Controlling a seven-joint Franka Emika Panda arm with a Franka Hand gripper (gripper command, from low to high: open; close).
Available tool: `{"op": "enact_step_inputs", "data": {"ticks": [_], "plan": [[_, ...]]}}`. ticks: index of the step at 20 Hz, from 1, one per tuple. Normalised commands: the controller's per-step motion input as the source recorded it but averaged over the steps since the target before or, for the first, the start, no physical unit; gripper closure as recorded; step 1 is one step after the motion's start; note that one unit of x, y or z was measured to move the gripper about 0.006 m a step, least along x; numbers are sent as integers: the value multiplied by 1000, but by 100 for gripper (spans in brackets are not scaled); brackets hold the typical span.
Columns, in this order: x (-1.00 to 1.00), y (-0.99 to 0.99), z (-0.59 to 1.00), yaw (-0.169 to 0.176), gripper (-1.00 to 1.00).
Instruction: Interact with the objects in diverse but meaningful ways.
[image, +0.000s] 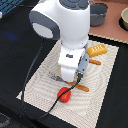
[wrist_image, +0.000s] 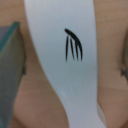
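A white fish-like piece (wrist_image: 62, 55) with black comb-like marks fills the wrist view, lying on the beige mat. My gripper (wrist_image: 67, 70) is low over it, one finger (wrist_image: 9, 70) on each side, and the jaws stand apart with a gap showing on both sides. In the exterior view the arm covers the gripper (image: 68, 80) and the white piece. A red tomato (image: 63, 94) rests on the mat just in front of the gripper. The yellow ridged bread loaf (image: 96, 49) lies at the mat's far side. The sausage stick lies on the mat near the bread.
The beige placemat (image: 35, 75) lies on a black table. An orange-handled fork (image: 80, 87) lies on the mat beside the gripper. A grey pot (image: 98, 12) and a bowl (image: 125, 19) stand at the back.
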Motion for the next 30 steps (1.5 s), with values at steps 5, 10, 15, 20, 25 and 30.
{"op": "enact_step_inputs", "data": {"ticks": [5,10,15,20,25,30], "plan": [[217,0,-106,0,100],[97,75,207,0,100],[-208,289,865,0,100],[-274,104,716,0,100],[-439,-105,325,0,100],[-590,-291,106,0,100]]}}
